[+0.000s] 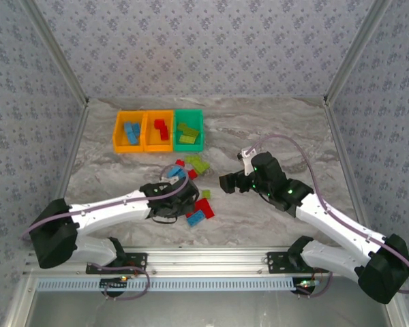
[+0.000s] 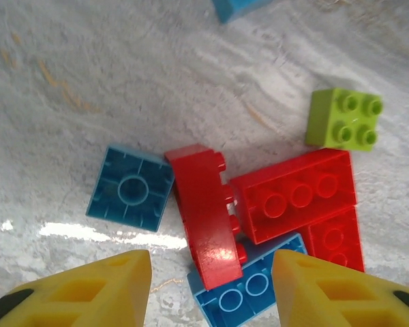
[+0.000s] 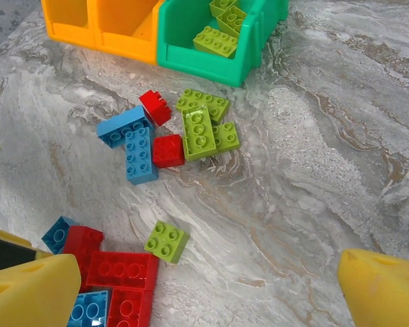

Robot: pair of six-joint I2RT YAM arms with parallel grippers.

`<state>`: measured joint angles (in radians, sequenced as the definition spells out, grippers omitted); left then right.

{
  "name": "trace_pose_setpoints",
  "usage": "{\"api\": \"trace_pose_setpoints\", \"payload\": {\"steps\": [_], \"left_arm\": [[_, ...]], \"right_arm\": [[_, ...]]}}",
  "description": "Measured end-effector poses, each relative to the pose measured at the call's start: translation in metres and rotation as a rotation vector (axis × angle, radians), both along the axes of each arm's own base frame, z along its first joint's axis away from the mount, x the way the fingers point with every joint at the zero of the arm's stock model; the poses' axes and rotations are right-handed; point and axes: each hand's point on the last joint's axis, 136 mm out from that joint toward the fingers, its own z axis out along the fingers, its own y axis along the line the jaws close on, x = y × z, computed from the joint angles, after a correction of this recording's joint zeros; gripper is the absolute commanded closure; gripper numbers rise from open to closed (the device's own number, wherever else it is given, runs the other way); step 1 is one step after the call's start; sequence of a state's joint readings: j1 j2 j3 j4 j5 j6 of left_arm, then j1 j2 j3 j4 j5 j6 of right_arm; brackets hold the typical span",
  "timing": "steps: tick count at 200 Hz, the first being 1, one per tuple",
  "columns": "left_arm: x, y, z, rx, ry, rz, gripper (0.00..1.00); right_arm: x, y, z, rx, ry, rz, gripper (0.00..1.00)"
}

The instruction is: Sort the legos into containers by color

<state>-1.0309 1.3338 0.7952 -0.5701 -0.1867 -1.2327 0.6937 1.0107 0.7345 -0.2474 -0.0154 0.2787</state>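
My left gripper (image 2: 211,286) hangs low over a small pile of legos, its yellow fingers (image 2: 88,289) apart on either side of a red brick (image 2: 204,214) lying on its side across a blue brick (image 2: 249,289). Neither finger touches them. Two flat red bricks (image 2: 296,194), an upturned blue one (image 2: 131,191) and a lime square (image 2: 344,119) lie around. My right gripper (image 3: 211,293) is wide open over bare table with nothing between its fingers. The containers stand at the back: two orange-yellow bins (image 1: 129,131) holding blue and red bricks, and a green bin (image 1: 189,129) with lime ones.
A second cluster of blue, red and lime bricks (image 3: 184,133) lies just in front of the green bin (image 3: 211,65). A lone lime square (image 3: 166,241) sits between the clusters. Patterned walls close in the table (image 1: 273,136) on three sides.
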Motion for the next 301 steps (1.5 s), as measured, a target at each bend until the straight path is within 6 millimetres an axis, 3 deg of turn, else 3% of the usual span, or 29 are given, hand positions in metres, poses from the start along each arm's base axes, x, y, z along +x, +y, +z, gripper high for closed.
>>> {"api": "trace_pose_setpoints", "payload": {"steps": [56,114,151,183,211,229,244,264,287,301], "left_arm": [[-0.004,-0.008,-0.035,0.044,0.086,0.005,0.54],[-0.005,-0.011,-0.046,0.047,0.095,-0.005,0.75],[-0.003,-0.011,-0.034,0.024,0.059,-0.032,0.81],[0.013,-0.007,0.008,0.038,-0.067,-0.084,0.81],[0.062,-0.004,0.067,0.034,-0.247,-0.080,0.81],[0.110,0.019,0.097,0.073,-0.363,-0.009,0.81],[0.151,0.043,0.109,0.135,-0.420,0.061,0.81],[0.209,0.069,0.105,0.215,-0.441,0.126,0.80],[0.274,0.088,0.079,0.287,-0.413,0.150,0.78],[0.309,0.096,0.059,0.307,-0.391,0.151,0.70]], "right_arm": [[0.000,0.000,0.001,0.019,0.013,-0.016,0.01],[-0.001,0.001,-0.001,0.034,0.032,-0.023,0.01],[-0.012,0.016,-0.009,0.060,0.095,0.071,0.01],[-0.025,0.029,-0.011,0.082,0.151,0.151,0.01],[-0.027,0.032,0.002,0.113,0.129,0.167,0.00],[-0.027,0.030,0.009,0.124,0.106,0.160,0.00],[-0.026,0.028,0.013,0.131,0.098,0.150,0.00],[-0.026,0.027,0.014,0.140,0.103,0.136,0.00],[-0.027,0.026,0.015,0.153,0.113,0.124,0.01],[-0.029,0.024,0.016,0.163,0.116,0.118,0.01]]}}
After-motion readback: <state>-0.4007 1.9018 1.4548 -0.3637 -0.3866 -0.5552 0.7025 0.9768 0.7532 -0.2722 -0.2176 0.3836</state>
